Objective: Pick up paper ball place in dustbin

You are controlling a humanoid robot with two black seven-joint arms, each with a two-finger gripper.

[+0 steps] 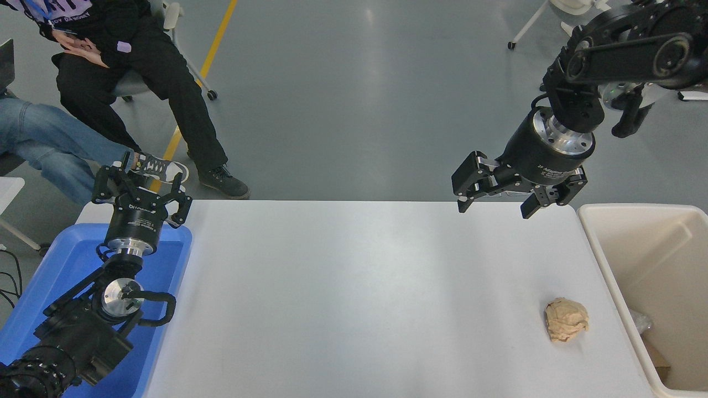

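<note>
The right gripper hangs high over the far edge of the white table with its fingers spread wide and nothing in them, so I think the picking up has not begun; next it has to come down and toward us until its fingers sit on both sides of the paper ball, then squeeze. The ball lies alone on the table, near the dustbin, which has some scraps at its bottom. The left gripper, fingers spread, is parked over the blue tray.
</note>
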